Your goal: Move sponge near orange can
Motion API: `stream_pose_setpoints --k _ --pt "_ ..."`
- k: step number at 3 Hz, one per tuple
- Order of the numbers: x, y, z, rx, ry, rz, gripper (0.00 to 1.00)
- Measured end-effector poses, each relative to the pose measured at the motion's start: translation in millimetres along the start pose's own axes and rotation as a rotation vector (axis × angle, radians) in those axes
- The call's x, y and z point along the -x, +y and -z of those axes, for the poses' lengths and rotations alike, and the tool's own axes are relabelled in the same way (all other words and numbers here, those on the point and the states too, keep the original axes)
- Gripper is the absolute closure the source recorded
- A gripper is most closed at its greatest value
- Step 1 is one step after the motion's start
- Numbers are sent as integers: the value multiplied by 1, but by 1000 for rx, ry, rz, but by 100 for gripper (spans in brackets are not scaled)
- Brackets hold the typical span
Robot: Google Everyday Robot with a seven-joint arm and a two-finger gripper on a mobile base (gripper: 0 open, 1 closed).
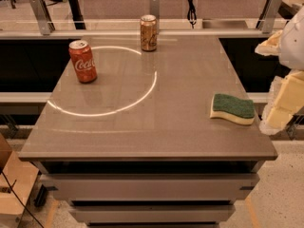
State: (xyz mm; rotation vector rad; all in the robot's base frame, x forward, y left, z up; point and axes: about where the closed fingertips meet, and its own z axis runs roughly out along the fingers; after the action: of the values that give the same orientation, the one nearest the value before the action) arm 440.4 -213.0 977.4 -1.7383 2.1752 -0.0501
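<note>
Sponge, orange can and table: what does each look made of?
The sponge: pale yellow foam under a dark green scouring layer. The orange can: likely metal, silvery top, printed wall. The table: smooth grey top, maybe laminate; it mirrors a bright ring of light. The end effector is off the table's right edge, near the sponge, not touching it.

Table (pixel 142 141): grey-brown top.
Red Coca-Cola can (pixel 82 61): upright, far-left on table.
Light ring (pixel 145 95): bright arc across tabletop.
Gripper (pixel 276 120): beyond table's right edge.
</note>
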Motion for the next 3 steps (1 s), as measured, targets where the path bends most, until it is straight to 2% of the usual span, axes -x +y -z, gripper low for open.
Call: stream_pose_setpoints --k 2,3 --pt "22 -19 -44 85 -253 77 0" --pt "22 -19 -44 85 -254 77 0"
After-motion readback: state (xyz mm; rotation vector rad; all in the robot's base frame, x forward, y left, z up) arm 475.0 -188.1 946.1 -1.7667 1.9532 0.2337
